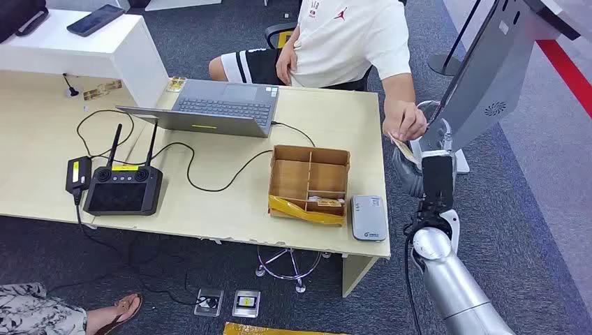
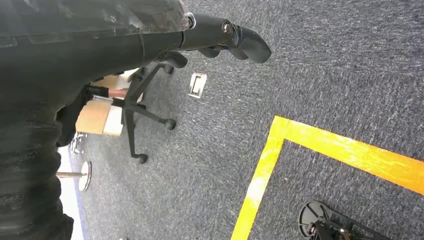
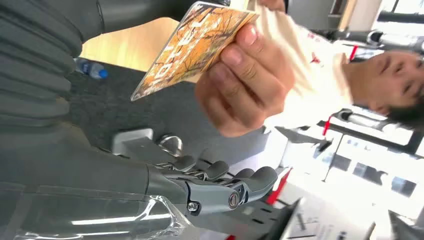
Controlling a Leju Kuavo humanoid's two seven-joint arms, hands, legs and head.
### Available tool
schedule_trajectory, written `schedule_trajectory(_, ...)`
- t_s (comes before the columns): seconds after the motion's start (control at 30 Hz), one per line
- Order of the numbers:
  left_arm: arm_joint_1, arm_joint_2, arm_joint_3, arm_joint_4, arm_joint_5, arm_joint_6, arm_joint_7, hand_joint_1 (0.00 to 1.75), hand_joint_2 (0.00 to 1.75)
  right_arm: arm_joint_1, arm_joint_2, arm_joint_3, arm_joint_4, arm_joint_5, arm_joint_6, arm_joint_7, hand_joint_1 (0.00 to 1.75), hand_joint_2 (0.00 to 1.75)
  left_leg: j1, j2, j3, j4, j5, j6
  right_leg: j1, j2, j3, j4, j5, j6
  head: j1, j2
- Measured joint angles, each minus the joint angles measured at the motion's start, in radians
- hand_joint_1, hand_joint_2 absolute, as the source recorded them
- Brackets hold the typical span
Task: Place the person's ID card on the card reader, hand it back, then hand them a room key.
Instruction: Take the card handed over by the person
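Observation:
A room key card (image 3: 195,45), orange with a tree print, is pinched in the person's hand (image 3: 245,75), close beside my right hand's thumb. My right hand (image 3: 220,182) is raised past the table's right edge, its fingers stretched out and apart from the card, holding nothing. In the head view the person's hand (image 1: 405,122) holds the card (image 1: 401,146) just above my right hand (image 1: 419,171). The white card reader (image 1: 368,217) lies near the table's front right corner. My left hand (image 2: 235,37) hangs over the carpet with nothing in it.
A divided cardboard box (image 1: 309,183) with cards in it stands left of the reader. A laptop (image 1: 216,105), a black controller (image 1: 123,188) and cables occupy the table. A grey slanted stand (image 1: 489,77) rises right of my arm. A sandalled foot (image 1: 119,310) is at lower left.

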Motion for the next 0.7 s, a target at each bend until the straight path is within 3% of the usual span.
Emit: schedule_trajectory(0.7, -0.007, -0.006, 0.000, 0.003, -0.028, 0.009, 0.044, 0.00, 1.75, -0.116, 0.126, 0.245, -0.169, 0.680, -0.005, 0.205, 0.00, 1.75, 0.000, 0.000, 0.000, 0.000, 0.000, 0.000, 0.000, 0.000, 0.000, 0.000, 0.000, 0.000, 0.000, 0.000)
